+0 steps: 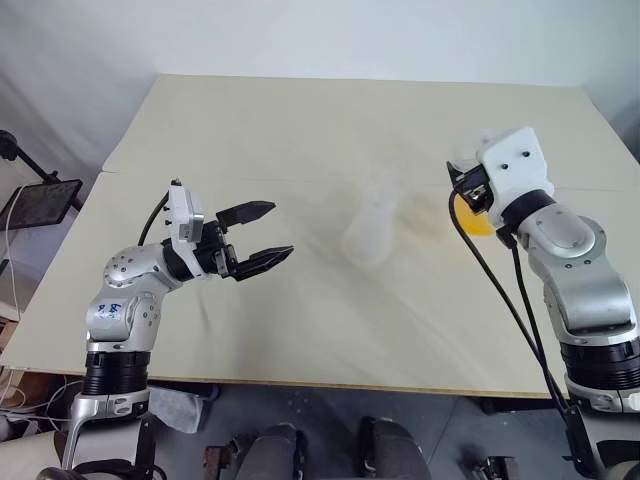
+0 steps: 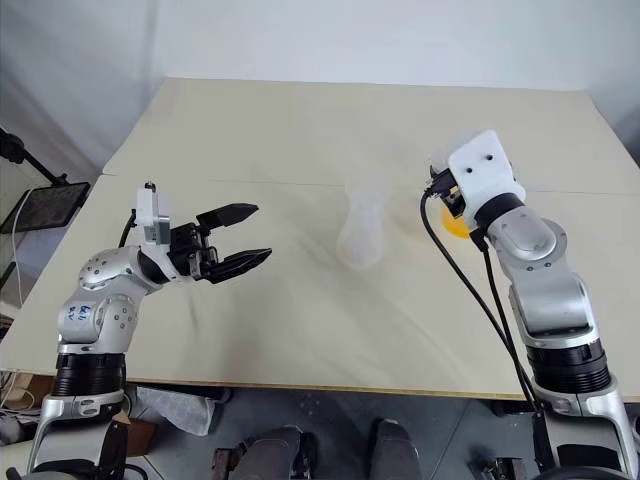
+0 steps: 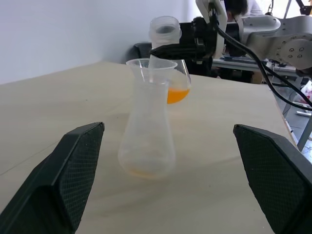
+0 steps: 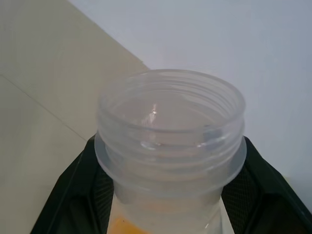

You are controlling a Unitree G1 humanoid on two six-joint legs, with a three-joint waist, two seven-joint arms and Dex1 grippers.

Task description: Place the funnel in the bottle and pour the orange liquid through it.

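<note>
1. The orange liquid (image 3: 177, 94) sits in a clear threaded-neck container (image 4: 169, 126), which the right gripper (image 3: 187, 48) pinches around the neck, a black finger pressed on each side; the liquid pools in the container's rounded lower corner.
2. From that gripper the bottle (image 3: 146, 131) lies toward the robot's left, near the middle of the table (image 1: 330, 120). The held container is raised about level with the bottle's mouth. In the left wrist view it shows just behind that mouth, but I cannot tell whether it touches.
3. The bottle stands upright, its long axis vertical, wide base on the table. The funnel (image 3: 151, 66) already rests in its neck, flared rim uppermost.
4. A faint orange tint shows at the bottle's base, so I judge that pouring has barely begun, if at all.
5. The left gripper (image 1: 256, 238) hovers further left, well apart from the bottle, fingers spread wide and empty, aimed at it.
6. The right arm is the nearer one. The next move likely needs the container's mouth over the funnel rim, then a tilt.
</note>
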